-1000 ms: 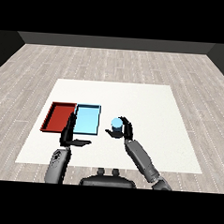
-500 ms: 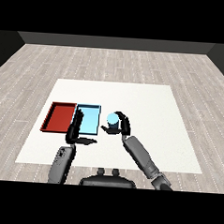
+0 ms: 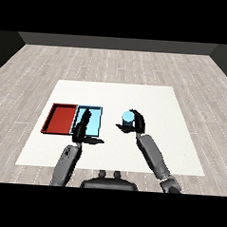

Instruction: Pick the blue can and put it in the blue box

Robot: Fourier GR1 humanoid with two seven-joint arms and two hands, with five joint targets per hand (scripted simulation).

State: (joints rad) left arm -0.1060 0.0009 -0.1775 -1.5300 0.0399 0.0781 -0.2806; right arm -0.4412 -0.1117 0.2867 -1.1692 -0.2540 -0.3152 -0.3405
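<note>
Mid-carry: right robot hand [image 3: 136, 124] curled round blue can [image 3: 128, 117], above the bench [image 3: 149, 101], right of blue tray [image 3: 93, 126]. Left robot hand [image 3: 83, 128] straight-fingered over that tray. Next, probably: leftward, then release inside.

The blue can [image 3: 128, 118] is a small light-blue cylinder, upright, with its round top face visible, located to the right of the two trays and apart from them; its lower part is hidden by the fingers of the right hand [image 3: 135, 124] curled round it. The blue box [image 3: 96, 120] is a shallow light-blue rectangular tray lying flat on the white table, its left edge touching the red tray. Its left portion is covered in the view.
</note>
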